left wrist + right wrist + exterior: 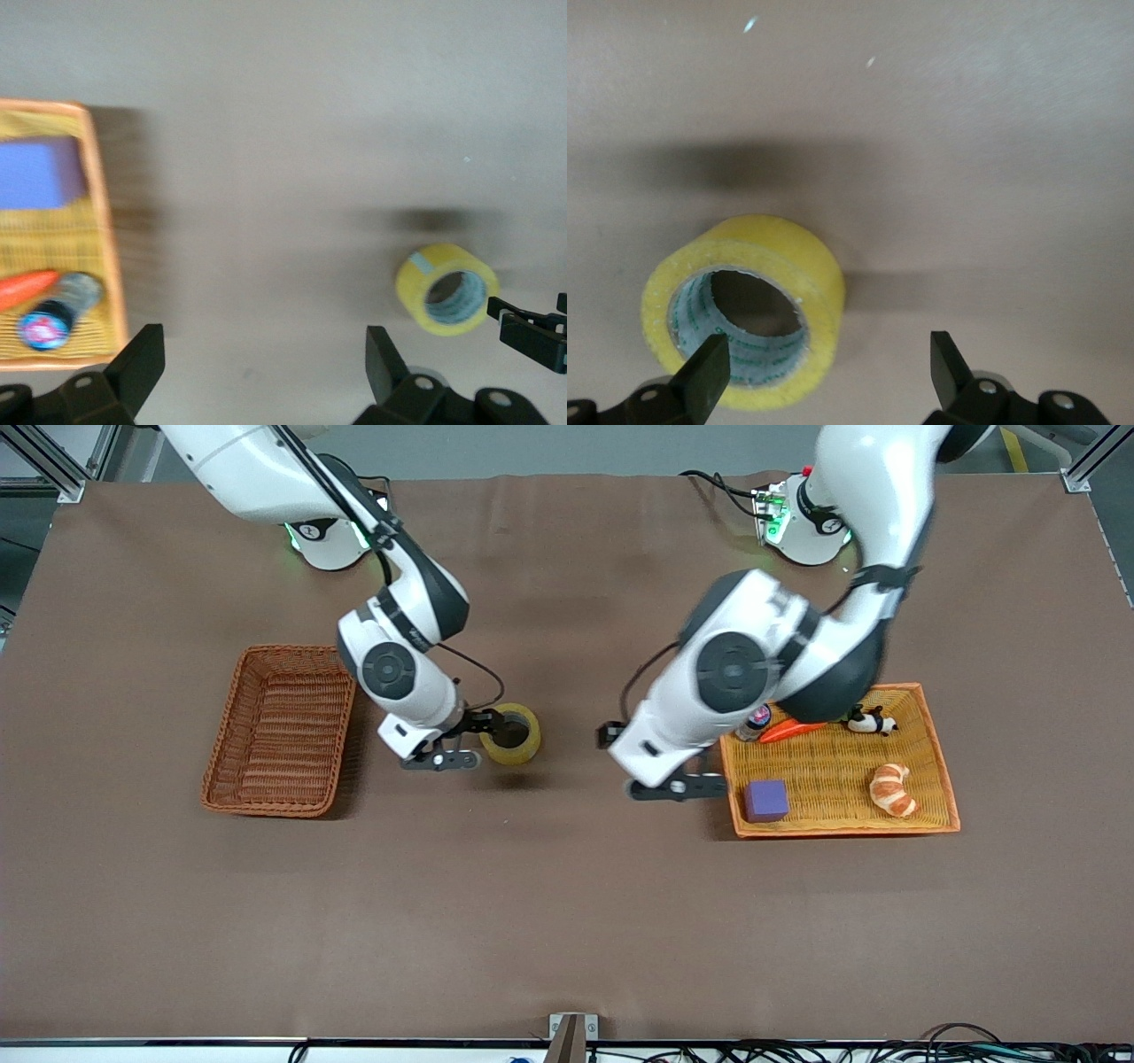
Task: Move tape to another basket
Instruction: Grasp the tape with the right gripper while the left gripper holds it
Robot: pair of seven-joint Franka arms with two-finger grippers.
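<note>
so, line by line:
tape (511,733): roll of yellowish tape lying flat on the brown worktop (567,921), hole upward, about midway between the two arms' ends and well in from every edge; not in either basket. it also shows in the right wrist view (744,310) and, farther off, in the left wrist view (446,289).
right gripper (461,740): over the tape, fingers spread apart; in the right wrist view one fingertip (704,372) sits in front of the roll's hole and the other (943,363) is clear of the roll's outer wall. i cannot tell whether either pad touches the roll; nothing is clamped.
left gripper (687,779): high over the bare worktop just beside the orange tray's edge, fingers wide apart (257,372), holding nothing.
basket (226,726): dark reddish-brown wicker, toward the right arm's end of the worktop, nothing in it; the tape lies near it with the right gripper between them.
orange tray (939,766): flat woven tray toward the left arm's end.
tray contents: purple cube (766,800) at the tray corner nearest the front camera and the worktop's middle, croissant (890,789), orange carrot-like piece (791,731), small black-and-white figure (870,722), a small round jar (755,722) partly under the left arm.
</note>
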